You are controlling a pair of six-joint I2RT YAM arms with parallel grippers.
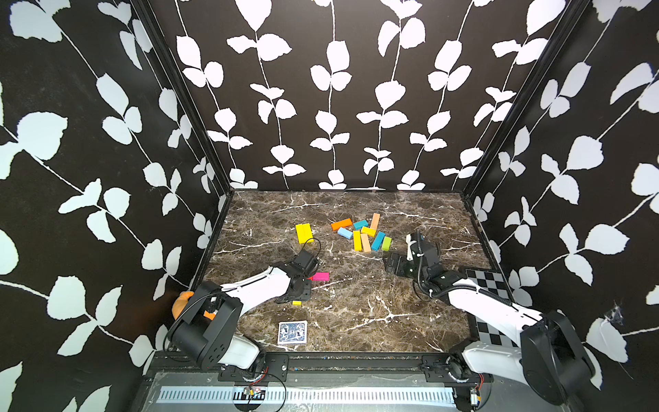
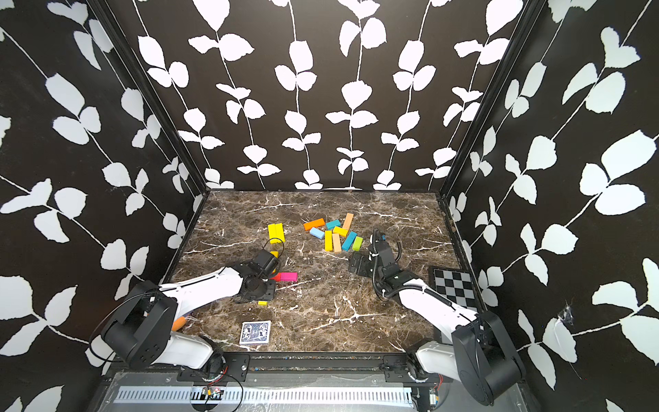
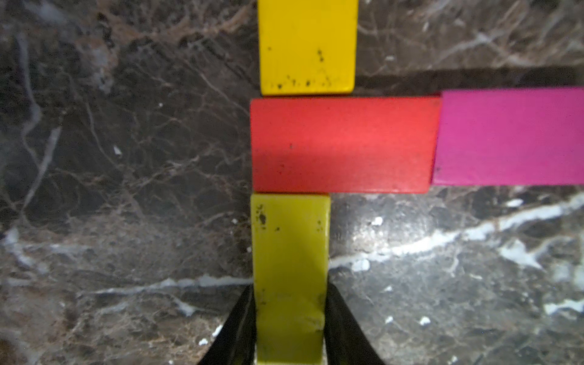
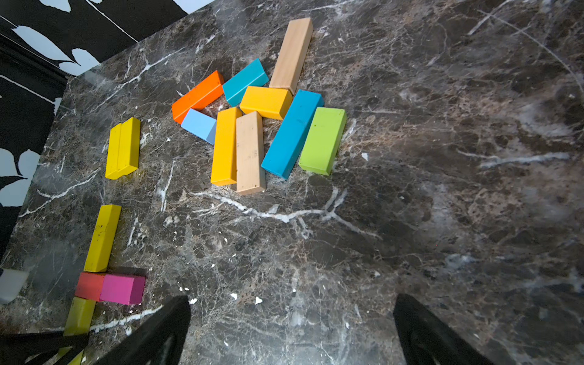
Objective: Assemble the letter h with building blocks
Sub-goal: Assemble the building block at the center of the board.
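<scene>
In the left wrist view my left gripper (image 3: 290, 289) is shut on a yellow-green block (image 3: 289, 252) that lies flat on the marble. The block's far end butts against the side of a red bar (image 3: 341, 145). A pink bar (image 3: 512, 137) continues the red one end to end, and a yellow bar (image 3: 306, 44) meets the red bar's other side in line with the held block. In a top view the left gripper (image 1: 301, 290) covers most of this group, beside the pink bar (image 1: 320, 276). My right gripper (image 4: 290, 303) stands open over bare marble, near the loose building blocks (image 4: 268, 123).
Two yellow blocks (image 1: 304, 233) lie side by side at the back left of the pile (image 1: 363, 233). A blue-patterned playing card (image 1: 292, 332) lies near the front edge. A checkerboard panel (image 1: 486, 281) sits along the right wall beside the right arm.
</scene>
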